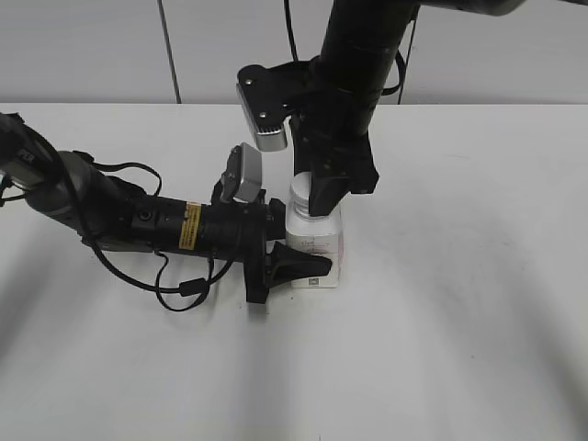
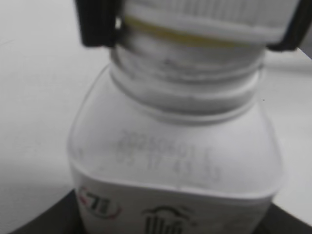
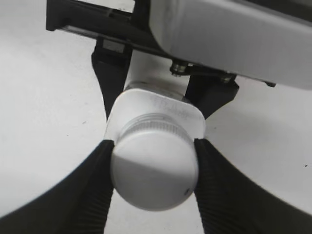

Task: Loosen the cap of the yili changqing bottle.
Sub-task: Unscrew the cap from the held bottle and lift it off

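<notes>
The yili changqing bottle (image 1: 317, 248) stands upright on the white table, small, squarish and white with a pink and dark label. My left gripper (image 1: 292, 266) is shut on its body from the left; the bottle (image 2: 175, 161) fills the left wrist view. My right gripper (image 1: 322, 191) comes down from above and is shut on the white ribbed cap (image 3: 153, 168), with one black finger on each side of it. The cap's ribbed rim (image 2: 204, 19) shows at the top of the left wrist view, with the right fingers beside it. The bottle's shoulders (image 3: 156, 105) show below the cap.
The white table (image 1: 459, 349) spreads around the bottle. A pale wall (image 1: 92, 46) runs along the back. Black cables (image 1: 184, 285) loop beside the left arm.
</notes>
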